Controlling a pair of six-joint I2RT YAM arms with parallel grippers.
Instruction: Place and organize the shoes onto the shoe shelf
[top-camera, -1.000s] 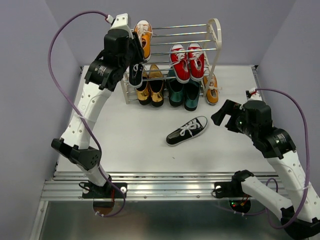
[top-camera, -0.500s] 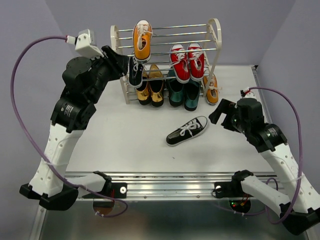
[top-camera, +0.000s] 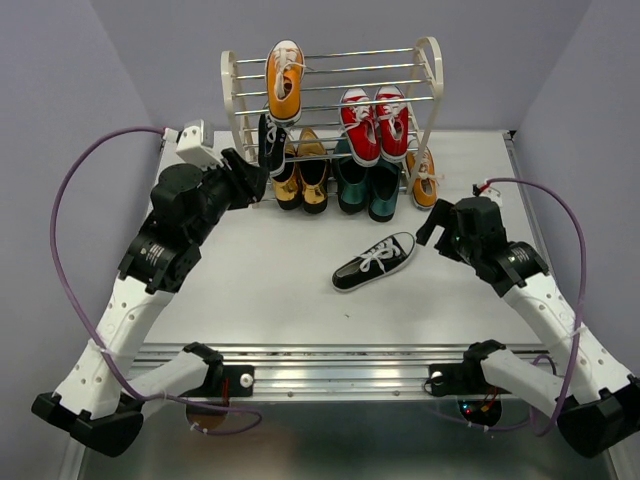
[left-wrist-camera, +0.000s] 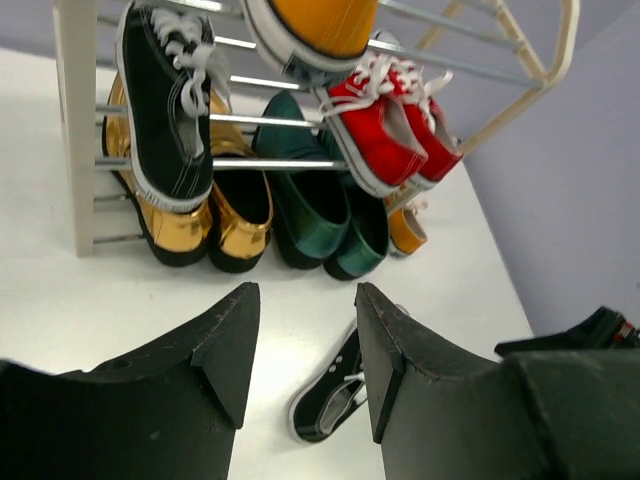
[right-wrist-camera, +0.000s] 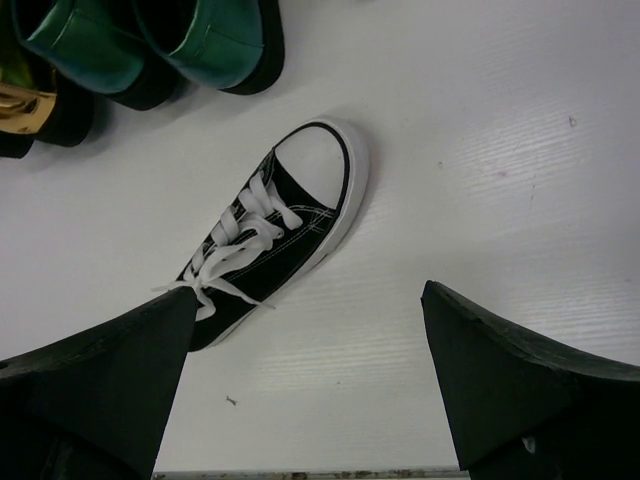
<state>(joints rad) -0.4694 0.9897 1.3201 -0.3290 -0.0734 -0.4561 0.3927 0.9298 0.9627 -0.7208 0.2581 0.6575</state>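
Note:
The cream shoe shelf (top-camera: 432, 62) stands at the back. It holds one orange sneaker (top-camera: 284, 80) on top, the red pair (top-camera: 375, 122) and one black sneaker (top-camera: 271, 143) at the left end. The other orange sneaker (top-camera: 424, 180) lies by the shelf's right foot. The second black sneaker (top-camera: 375, 260) lies on the table, also in the right wrist view (right-wrist-camera: 270, 235) and the left wrist view (left-wrist-camera: 330, 395). My left gripper (top-camera: 255, 180) (left-wrist-camera: 305, 295) is open and empty, just left of the shelf. My right gripper (top-camera: 440, 225) (right-wrist-camera: 308, 300) is open and empty, right of the loose black sneaker.
A glossy gold pair (top-camera: 300, 180) and a glossy dark green pair (top-camera: 365, 188) stand on the shelf's bottom tier. Purple walls close in on both sides. The table's metal front rail (top-camera: 340, 375) runs along the near edge.
My left arm has drawn back and down from the shelf, leaving the black sneaker on the left end. My right gripper has shifted slightly toward the loose black sneaker.

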